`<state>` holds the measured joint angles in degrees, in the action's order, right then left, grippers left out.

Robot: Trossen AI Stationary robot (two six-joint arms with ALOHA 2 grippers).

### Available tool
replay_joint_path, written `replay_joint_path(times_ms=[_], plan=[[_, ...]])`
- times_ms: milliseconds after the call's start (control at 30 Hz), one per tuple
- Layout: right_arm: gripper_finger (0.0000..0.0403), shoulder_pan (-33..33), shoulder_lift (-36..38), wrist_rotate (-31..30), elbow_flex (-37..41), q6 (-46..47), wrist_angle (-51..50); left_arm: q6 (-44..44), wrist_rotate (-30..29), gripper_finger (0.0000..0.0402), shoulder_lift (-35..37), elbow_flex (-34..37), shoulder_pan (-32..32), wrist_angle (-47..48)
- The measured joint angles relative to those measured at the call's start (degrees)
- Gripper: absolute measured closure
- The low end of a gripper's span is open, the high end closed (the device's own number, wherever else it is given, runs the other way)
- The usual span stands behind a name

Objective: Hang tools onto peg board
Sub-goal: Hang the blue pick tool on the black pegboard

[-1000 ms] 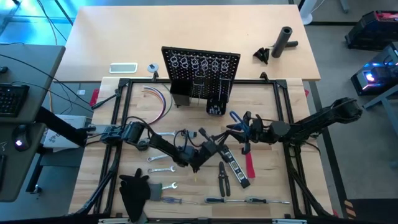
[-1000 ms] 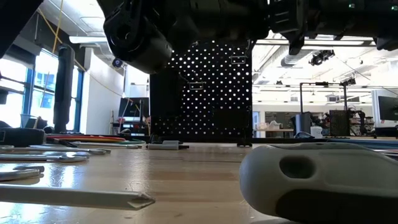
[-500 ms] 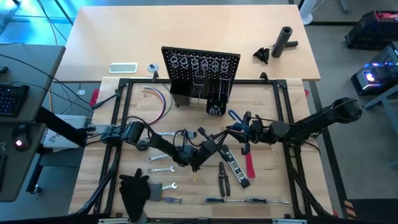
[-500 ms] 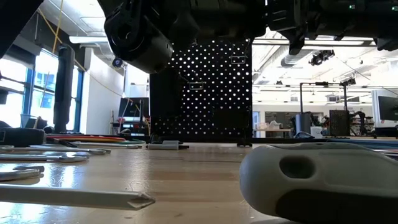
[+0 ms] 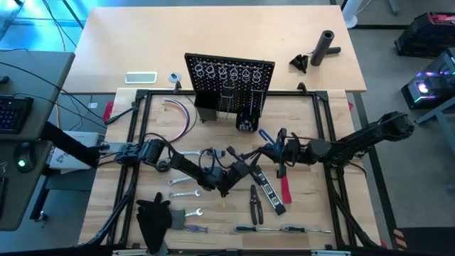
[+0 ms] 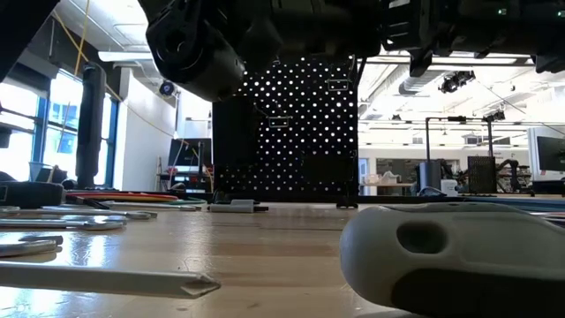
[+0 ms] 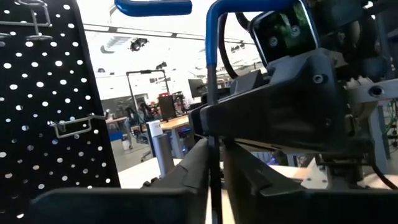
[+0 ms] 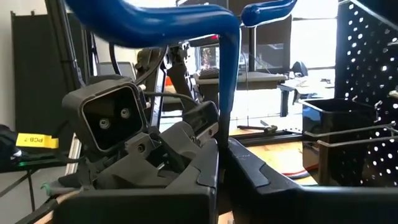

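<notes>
The right end effector (image 5: 269,149) was clamped shut on the blue-handled tool (image 8: 186,22), held above the bench (image 5: 213,71) in front of the peg board (image 5: 229,82). The left end effector (image 5: 240,165), just beside it, pinched the same tool's metal end, nearly closed. A yellow tag (image 8: 34,140) read "PCB". Wrenches (image 5: 186,193) lay on the wooden bench; an open workshop showed behind.

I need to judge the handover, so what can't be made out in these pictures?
- High view: the blue-handled tool shows only its handles; the right gripper and arm hide its head.
- Left wrist view: left gripper fingers straddle the tool's thin edge; contact unclear.
- Low view: a pale rounded object blocks the near table; arms mask the peg board top.
</notes>
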<state>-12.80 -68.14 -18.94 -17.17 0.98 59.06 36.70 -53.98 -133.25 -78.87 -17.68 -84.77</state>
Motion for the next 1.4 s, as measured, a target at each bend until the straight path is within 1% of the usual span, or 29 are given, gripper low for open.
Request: replay_joint_path(times_ms=[200, 333, 400, 533, 633, 733, 867, 1000, 1100, 1133, 1200, 1267, 1400], plan=[[0.04, 0.0, 0.4, 0.9, 0.0, -1.2, -1.1, 1.1, -1.0, 0.0298, 0.0, 0.0, -1.0, 0.3], [0.0401, 0.1, 0.4, 2.0, 0.0, -1.5, -1.6, -0.1, -1.1, 0.0264, 0.2, 0.0, -1.2, 1.7], [0.0401, 0.1, 0.5, 2.2, 0.0, -1.7, -2.6, -2.4, -1.6, 0.0254, 1.4, 0.1, -1.2, 6.0], [0.0402, -0.1, 2.3, 3.5, 0.0, -2.6, -5.6, -12.8, -0.1, 0.0251, 6.4, 0.6, -0.6, 22.9], [0.0402, -0.5, 4.9, 3.8, 0.0, -3.8, -8.5, -18.9, 3.9, 0.0251, 9.9, 0.7, 0.4, 33.7], [0.0402, -0.7, 8.2, 5.2, 0.0, -4.1, -11.8, -21.3, 9.0, 0.0251, 11.9, 0.7, 1.0, 39.6], [0.0402, -0.8, 12.0, 8.9, 0.0, -4.5, -16.3, -25.1, 17.8, 0.0251, 13.3, 0.7, 2.7, 42.1], [0.0402, -0.8, 14.5, 12.8, 0.0, -4.4, -19.1, -29.9, 28.7, 0.0251, 13.3, 0.7, 5.3, 44.6], [0.0402, -0.8, 16.2, 14.5, 0.0, -3.9, -22.4, -33.1, 36.6, 0.0251, 13.2, 0.8, 7.1, 45.5], [0.0402, -0.8, 16.7, 14.7, 0.0, -3.8, -23.3, -33.8, 38.4, 0.0252, 13.3, 0.8, 7.6, 45.5], [0.0402, -0.8, 17.7, 15.0, 0.0, -3.8, -24.8, -34.8, 40.6, 0.0256, 13.3, 0.8, 8.2, 45.9], [0.0402, -0.8, 18.6, 15.2, 0.0, -3.8, -26.1, -35.0, 41.7, 0.0263, 13.3, 0.8, 8.4, 46.5], [0.0402, -0.8, 20.6, 15.8, 0.0, -3.8, -29.2, -34.1, 42.3, 0.028, 13.3, 0.8, 8.4, 48.0]])
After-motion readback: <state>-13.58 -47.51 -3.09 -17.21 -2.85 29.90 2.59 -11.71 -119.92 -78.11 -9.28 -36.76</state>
